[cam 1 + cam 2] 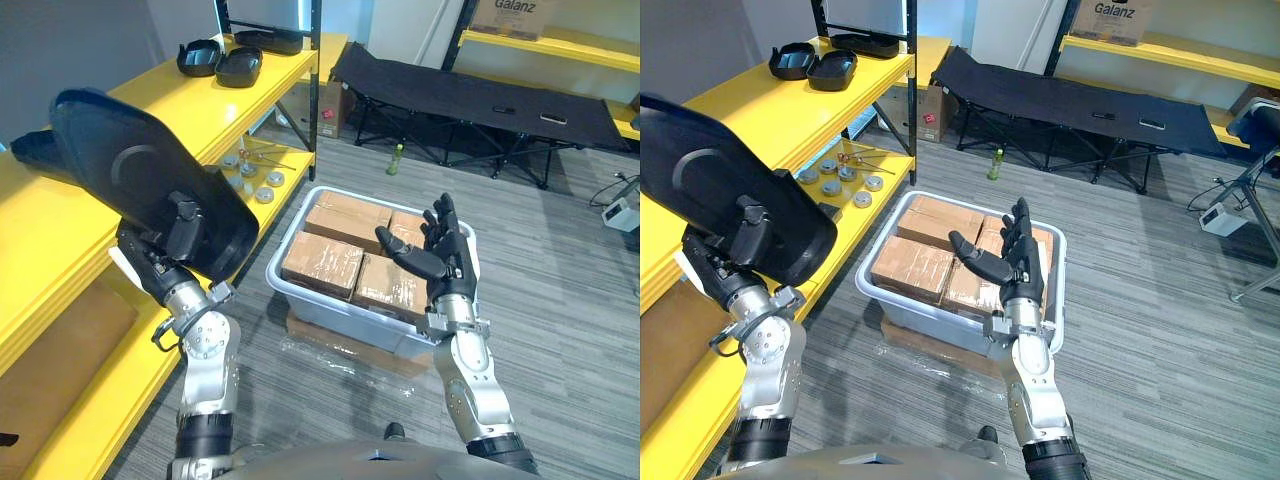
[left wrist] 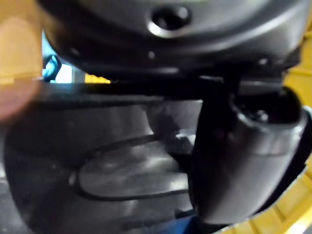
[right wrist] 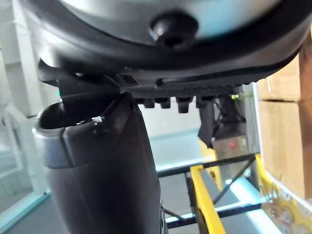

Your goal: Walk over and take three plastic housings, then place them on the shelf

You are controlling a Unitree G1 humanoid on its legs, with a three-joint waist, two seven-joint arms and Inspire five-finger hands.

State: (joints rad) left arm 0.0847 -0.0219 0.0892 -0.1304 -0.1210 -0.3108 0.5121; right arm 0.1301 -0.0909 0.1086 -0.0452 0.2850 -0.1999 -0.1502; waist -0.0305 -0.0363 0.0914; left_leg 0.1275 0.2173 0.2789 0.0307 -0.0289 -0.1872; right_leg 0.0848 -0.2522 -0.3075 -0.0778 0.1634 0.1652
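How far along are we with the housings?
Three black housings already lie at the far end of the yellow shelf, though whether they count is unclear. The left robot hand grips another housing over the shelf; setting it down remains. The right robot hand is open, empty.

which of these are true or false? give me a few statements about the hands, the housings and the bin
1. The left hand grips a black plastic housing. True.
2. The right hand is curled into a fist. False: it is open and empty, raised above the grey bin.
3. The grey bin holds cardboard boxes. True.
4. The yellow shelf has nothing on its top level. False: black housings lie at its far end.
5. The green bottle lies inside the bin. False: it stands on the floor by the black cot.
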